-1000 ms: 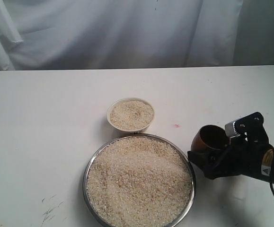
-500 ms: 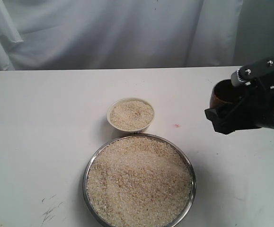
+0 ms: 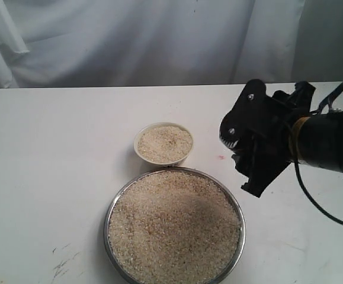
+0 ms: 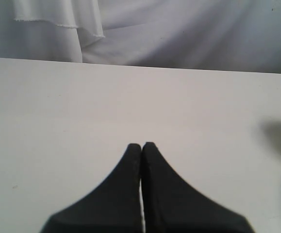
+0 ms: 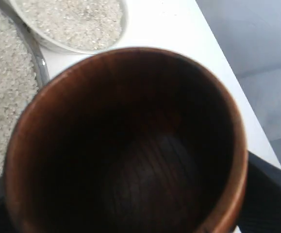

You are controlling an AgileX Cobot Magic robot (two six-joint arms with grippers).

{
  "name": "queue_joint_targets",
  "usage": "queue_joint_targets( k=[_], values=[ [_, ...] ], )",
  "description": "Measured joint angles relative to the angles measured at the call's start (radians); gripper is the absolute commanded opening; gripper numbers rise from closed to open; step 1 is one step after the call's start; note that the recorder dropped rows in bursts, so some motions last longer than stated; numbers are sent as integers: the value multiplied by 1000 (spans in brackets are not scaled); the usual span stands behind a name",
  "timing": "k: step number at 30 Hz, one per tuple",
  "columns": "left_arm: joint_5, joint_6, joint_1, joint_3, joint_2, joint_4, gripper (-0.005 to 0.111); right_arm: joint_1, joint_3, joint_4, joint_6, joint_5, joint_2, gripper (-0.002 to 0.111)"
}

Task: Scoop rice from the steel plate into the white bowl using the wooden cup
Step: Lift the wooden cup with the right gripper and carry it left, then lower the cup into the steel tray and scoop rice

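The right gripper (image 3: 245, 157) has swung up and inward, clamped round the wooden cup (image 5: 130, 145), which is empty inside. The steel plate (image 3: 106, 228) heaped with rice (image 3: 174, 231) lies just ahead of it and lower, with the white bowl (image 3: 159, 163) beside that. Another scoop looks next. The left gripper (image 4: 141, 160) sits pressed together.

Open table (image 3: 53, 154) left of white bowl (image 3: 137, 148) and steel plate (image 3: 106, 222) — right gripper (image 3: 243, 160) seemingly hangs beside plate's rim.
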Motion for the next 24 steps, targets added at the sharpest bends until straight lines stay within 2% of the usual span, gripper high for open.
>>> queue_joint_targets(
  k=[6, 12, 16, 24],
  values=[
    [0, 0, 0, 0, 0, 0, 0, 72, -13, 0, -107, 86, 10, 0],
    [0, 0, 0, 0, 0, 0, 0, 158, -89, 0, -278, 143, 116, 0],
    [0, 0, 0, 0, 0, 0, 0, 233, -169, 0, -418, 265, 205, 0],
    [0, 0, 0, 0, 0, 0, 0, 303, -208, 8, -552, 498, 294, 0]
  ],
)
